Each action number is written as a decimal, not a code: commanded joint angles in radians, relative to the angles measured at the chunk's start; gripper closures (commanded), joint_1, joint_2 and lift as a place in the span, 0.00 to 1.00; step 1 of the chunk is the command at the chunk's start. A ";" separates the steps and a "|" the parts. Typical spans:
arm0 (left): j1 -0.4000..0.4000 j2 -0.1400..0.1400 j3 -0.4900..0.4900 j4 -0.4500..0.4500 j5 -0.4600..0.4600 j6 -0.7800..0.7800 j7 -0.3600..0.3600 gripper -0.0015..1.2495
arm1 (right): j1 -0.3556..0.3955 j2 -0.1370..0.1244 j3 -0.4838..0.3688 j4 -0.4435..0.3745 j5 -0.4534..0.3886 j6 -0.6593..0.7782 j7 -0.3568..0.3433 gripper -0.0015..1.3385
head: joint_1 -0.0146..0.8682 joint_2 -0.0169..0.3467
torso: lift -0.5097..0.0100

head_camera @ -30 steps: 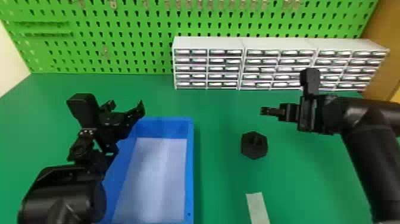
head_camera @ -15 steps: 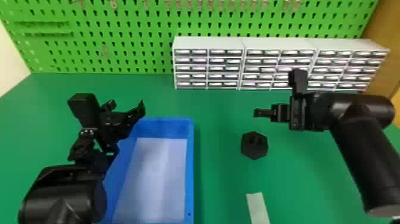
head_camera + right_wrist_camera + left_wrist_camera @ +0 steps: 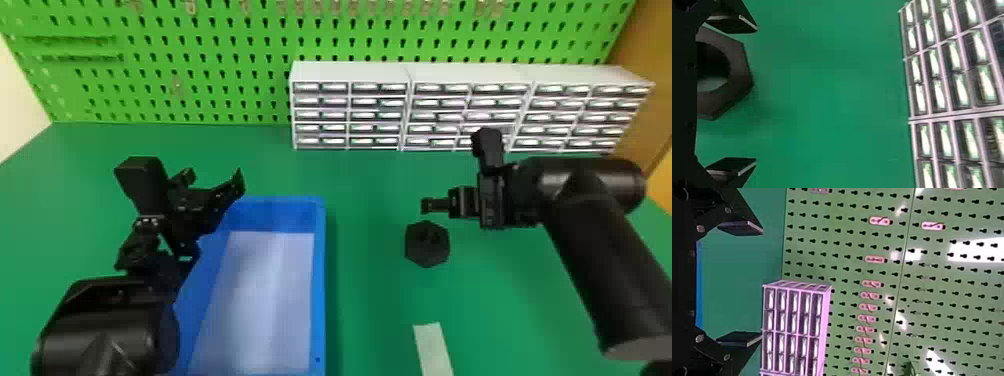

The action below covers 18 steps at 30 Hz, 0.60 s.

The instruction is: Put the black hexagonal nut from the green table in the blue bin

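The black hexagonal nut [image 3: 427,244] lies on the green table [image 3: 370,280], right of the blue bin [image 3: 321,280]. My right gripper [image 3: 429,205] is just behind the nut in the head view, not touching it as far as I can tell. In the right wrist view the right gripper [image 3: 734,98] stands open, and part of the nut [image 3: 738,74] shows beyond its fingers. My left gripper [image 3: 220,215] is parked over the bin's back left part; in the left wrist view the left gripper [image 3: 742,283] is open with nothing between its fingers.
White drawer cabinets [image 3: 350,72] stand along the back of the table before a green pegboard [image 3: 200,60]. A pale strip [image 3: 433,350] lies on the table in front of the nut. The left forearm covers the bin's left side.
My right arm has moved leftward and a little toward the front, bringing its gripper closer to the nut. The left arm, nut and bin have stayed where they were.
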 commanded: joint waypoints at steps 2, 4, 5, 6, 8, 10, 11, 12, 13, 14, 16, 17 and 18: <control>0.001 0.000 0.000 0.000 0.000 0.000 0.000 0.26 | 0.002 0.006 -0.001 0.006 0.015 0.030 0.000 0.09 | 0.79 0.19 | 0.79; 0.003 0.000 0.000 0.000 0.000 0.000 0.000 0.26 | 0.000 0.014 -0.011 0.006 0.035 0.050 -0.001 0.09 | 0.79 0.19 | 0.79; 0.003 0.000 0.000 0.000 0.000 0.000 0.000 0.26 | 0.000 0.015 -0.016 0.006 0.044 0.059 -0.001 0.09 | 0.79 0.19 | 0.79; 0.003 0.000 0.000 0.000 0.000 0.000 0.000 0.26 | -0.001 0.018 -0.019 0.006 0.049 0.064 -0.001 0.09 | 0.79 0.19 | 0.79; 0.004 0.000 0.002 0.000 0.000 0.000 0.000 0.26 | -0.001 0.018 -0.022 0.006 0.050 0.068 0.000 0.09 | 0.79 0.19 | 0.79; 0.006 0.000 0.002 0.000 0.000 0.000 0.000 0.26 | -0.001 0.018 -0.028 0.006 0.050 0.078 -0.001 0.10 | 0.79 0.19 | 0.79; 0.006 0.000 0.002 0.000 0.000 0.000 0.000 0.26 | -0.001 0.018 -0.031 0.006 0.052 0.082 -0.001 0.10 | 0.79 0.19 | 0.79; 0.007 0.000 0.002 0.000 0.000 0.000 0.000 0.26 | -0.001 0.018 -0.033 0.006 0.053 0.085 -0.001 0.10 | 0.79 0.19 | 0.79; 0.007 0.000 0.003 0.000 0.000 0.000 0.000 0.26 | -0.001 0.017 -0.033 0.005 0.055 0.088 -0.001 0.10 | 0.79 0.19 | 0.79; 0.007 0.000 0.003 0.000 0.000 0.000 0.000 0.26 | 0.000 0.017 -0.034 0.005 0.055 0.090 -0.001 0.10 | 0.79 0.19 | 0.79; 0.007 0.000 0.003 0.000 0.000 0.000 0.000 0.26 | 0.003 0.015 -0.041 0.006 0.056 0.090 -0.001 0.11 | 0.79 0.19 | 0.79; 0.007 0.000 0.002 0.000 0.000 0.000 0.000 0.26 | 0.006 0.015 -0.044 0.006 0.056 0.090 -0.001 0.11 | 0.79 0.19 | 0.79; 0.007 0.000 0.002 0.000 0.000 0.000 0.000 0.26 | 0.008 0.015 -0.047 0.005 0.056 0.093 -0.001 0.11 | 0.79 0.19 | 0.79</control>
